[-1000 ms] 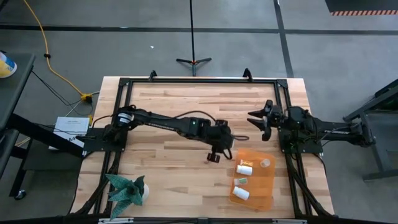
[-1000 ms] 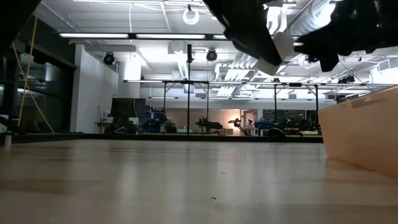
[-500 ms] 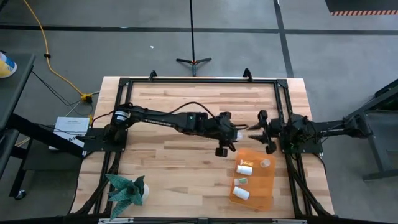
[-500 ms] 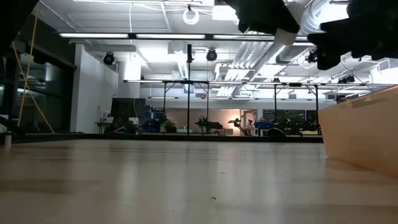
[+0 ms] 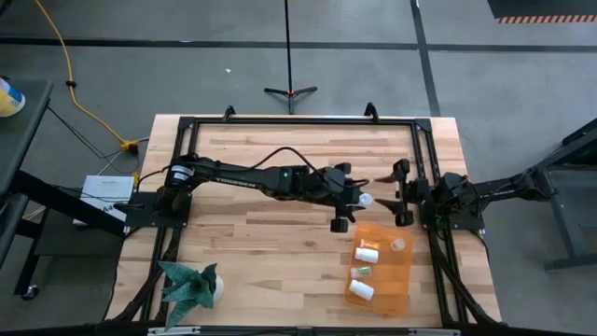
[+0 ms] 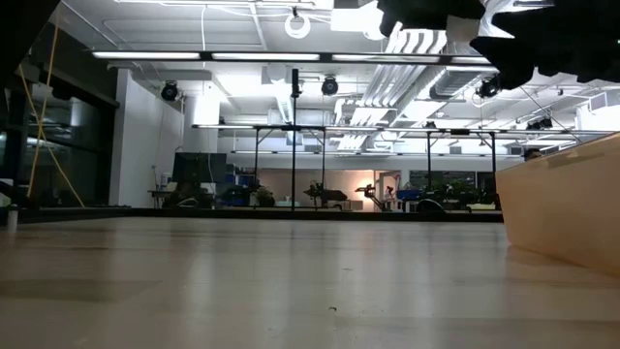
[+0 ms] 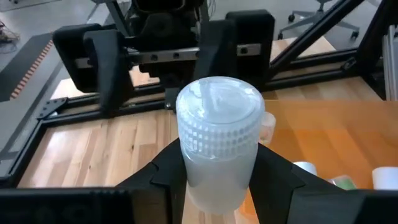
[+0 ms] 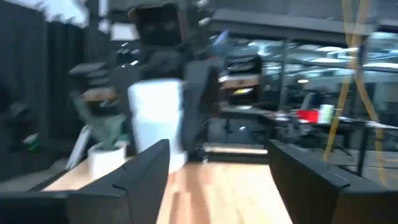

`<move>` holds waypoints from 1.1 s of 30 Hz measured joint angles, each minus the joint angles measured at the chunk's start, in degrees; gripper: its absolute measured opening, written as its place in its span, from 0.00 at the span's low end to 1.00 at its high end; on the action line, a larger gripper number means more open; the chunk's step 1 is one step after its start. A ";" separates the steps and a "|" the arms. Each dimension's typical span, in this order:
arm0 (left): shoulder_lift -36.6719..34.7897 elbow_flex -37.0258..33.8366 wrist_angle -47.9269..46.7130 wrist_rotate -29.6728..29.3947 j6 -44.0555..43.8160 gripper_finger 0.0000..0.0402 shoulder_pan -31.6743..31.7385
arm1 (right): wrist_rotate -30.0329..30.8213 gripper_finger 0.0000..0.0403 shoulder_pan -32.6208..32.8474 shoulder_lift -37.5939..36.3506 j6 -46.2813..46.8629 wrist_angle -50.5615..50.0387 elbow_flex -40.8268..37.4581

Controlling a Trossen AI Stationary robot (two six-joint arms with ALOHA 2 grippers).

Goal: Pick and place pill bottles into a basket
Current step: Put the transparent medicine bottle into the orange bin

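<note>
A white pill bottle (image 7: pixel 217 146) is pinched between the left gripper (image 5: pixel 357 199) fingers, held above the table just beside the orange basket (image 5: pixel 403 291), apparently offered toward the right gripper (image 5: pixel 395 192). That gripper faces it with fingers spread wide. Five bottles (image 5: pixel 366 253) already lie in the basket. The left arm stretches far across the table.
</note>
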 joint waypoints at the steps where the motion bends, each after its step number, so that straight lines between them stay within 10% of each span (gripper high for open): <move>1: 0.00 0.00 0.13 -0.06 0.00 0.43 0.02 | 1.03 0.66 -0.06 -0.02 0.42 0.77 0.00; 33: 6.16 0.02 17.47 1.01 2.46 0.42 1.22 | -3.60 0.69 -0.05 3.42 0.48 3.72 1.42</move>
